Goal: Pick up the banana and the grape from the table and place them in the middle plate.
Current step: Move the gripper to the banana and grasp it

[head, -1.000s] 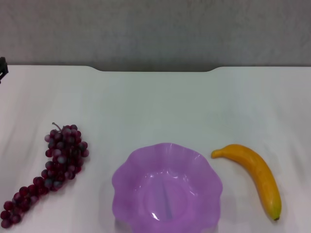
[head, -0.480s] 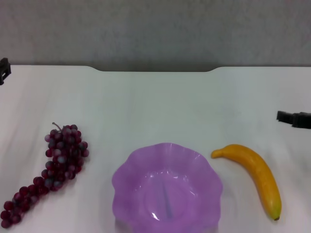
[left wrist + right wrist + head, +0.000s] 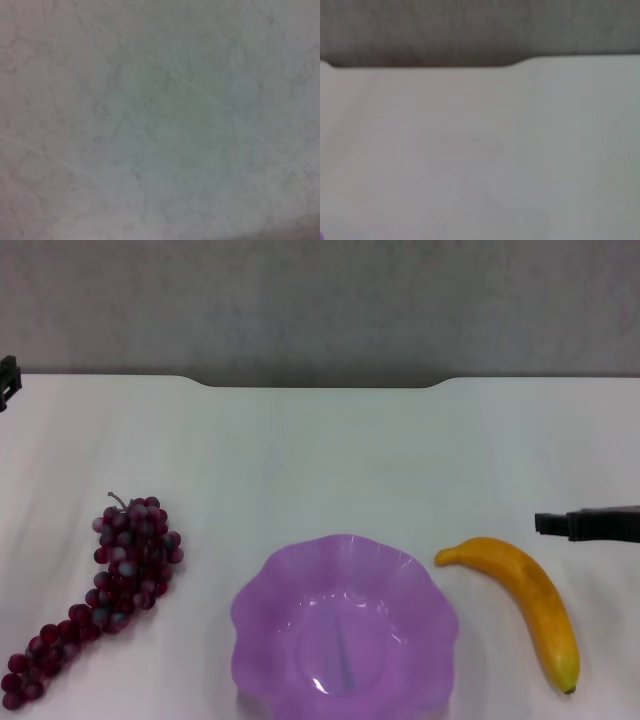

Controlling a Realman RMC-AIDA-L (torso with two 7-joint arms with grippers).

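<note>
The plate (image 3: 344,630), a light-purple dish with a wavy rim, sits on the white table (image 3: 330,460) at the near edge of the head view, and nothing lies in it. The banana (image 3: 521,605) lies on the table just beside the plate on the robot's right, not touching it; its stem end points toward the plate's rim and its greenish tip lies on the near side, away from the plate. The bunch of grapes (image 3: 112,580) lies on the table on the plate's other side, to the robot's left and a little apart from the rim, with its short brown stem on the far side and its thin tail of small grapes running toward the near left corner. The right gripper (image 3: 588,525) reaches in from the right edge of the head view as a dark bar, beyond the banana as seen from the plate and above it in the picture; whether it is open or closed cannot be told. The left gripper (image 3: 8,380) shows only as a small dark piece at the left edge near the table's far border, well apart from the grapes and the plate, and its state cannot be told either. The right wrist view shows bare table (image 3: 480,150) up to the notched far edge.
</note>
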